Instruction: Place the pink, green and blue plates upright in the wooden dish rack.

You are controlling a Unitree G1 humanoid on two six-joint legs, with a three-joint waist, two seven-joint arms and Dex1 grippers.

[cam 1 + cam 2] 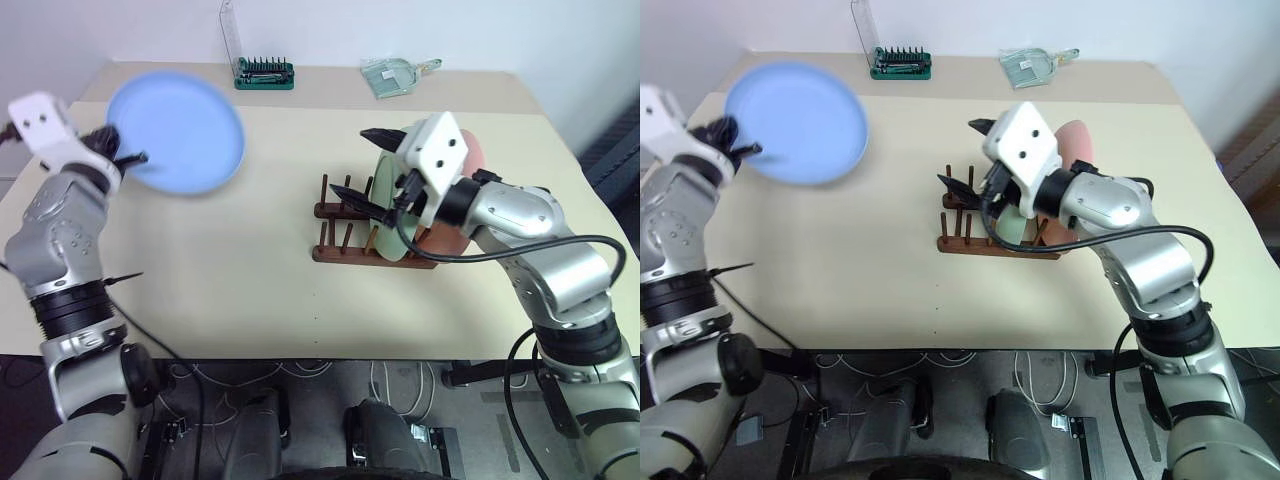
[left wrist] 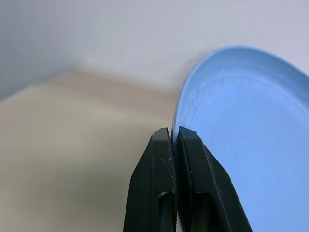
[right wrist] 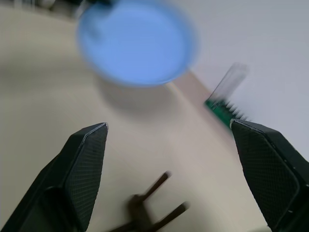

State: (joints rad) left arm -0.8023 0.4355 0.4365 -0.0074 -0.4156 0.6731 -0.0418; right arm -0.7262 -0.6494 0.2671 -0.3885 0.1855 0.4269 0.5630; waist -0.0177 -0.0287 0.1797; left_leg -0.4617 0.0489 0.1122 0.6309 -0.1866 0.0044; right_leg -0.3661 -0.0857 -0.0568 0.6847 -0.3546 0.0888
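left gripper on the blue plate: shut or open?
Shut. The left gripper's black fingers pinch the rim of the round light blue plastic plate, held up above the beige table.

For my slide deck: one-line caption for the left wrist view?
Left gripper shut on the blue plate at its rim.

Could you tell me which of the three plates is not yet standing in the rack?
The blue plate: the left gripper holds it by its rim, while the green and pink plates stand in the rack.
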